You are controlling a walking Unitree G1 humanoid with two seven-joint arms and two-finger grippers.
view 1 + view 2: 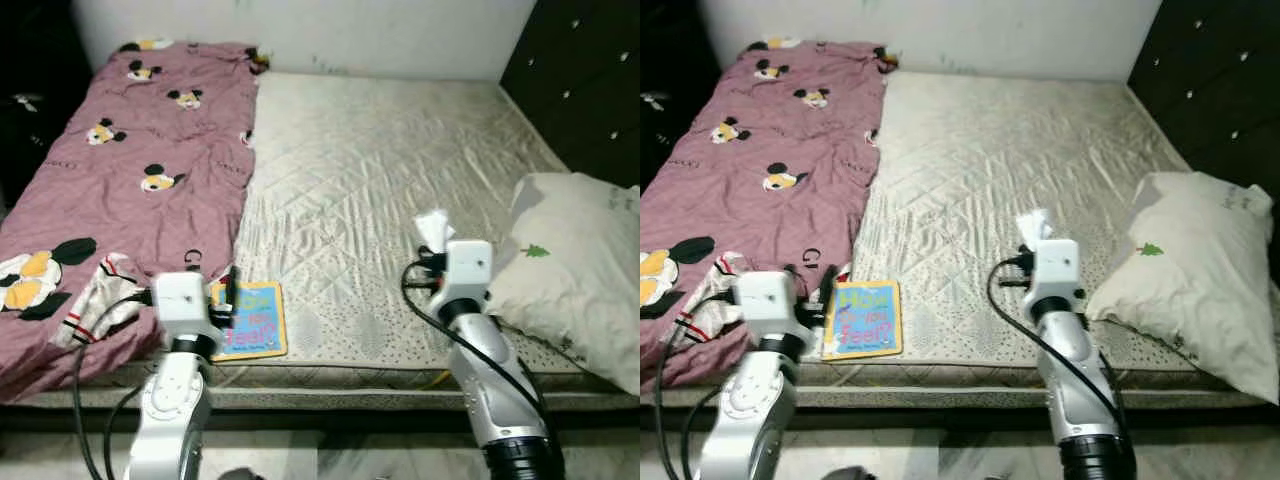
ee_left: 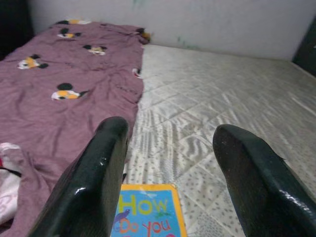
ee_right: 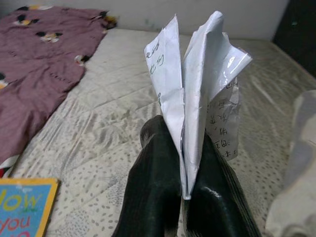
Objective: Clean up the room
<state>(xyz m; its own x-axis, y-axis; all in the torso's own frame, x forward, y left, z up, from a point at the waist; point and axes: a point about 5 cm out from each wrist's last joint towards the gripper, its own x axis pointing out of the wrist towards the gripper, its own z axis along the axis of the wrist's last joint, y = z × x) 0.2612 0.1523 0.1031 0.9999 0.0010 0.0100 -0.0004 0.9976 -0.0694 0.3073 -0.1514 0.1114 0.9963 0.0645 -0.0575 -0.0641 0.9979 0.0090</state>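
Note:
My right gripper (image 3: 185, 190) is shut on a crumpled white paper (image 3: 197, 94) with handwriting, held above the bare mattress (image 1: 400, 170) near its front edge; the paper (image 1: 433, 229) sticks up over the wrist. My left gripper (image 2: 170, 163) is open and hovers well above a blue and yellow children's book (image 1: 248, 320) lying at the mattress's front edge.
A pink cartoon-print blanket (image 1: 130, 160) covers the bed's left side, with a striped white cloth (image 1: 95, 300) at its front. A white pillow (image 1: 570, 270) lies at the right. A dark tufted headboard (image 1: 585, 80) stands beyond it.

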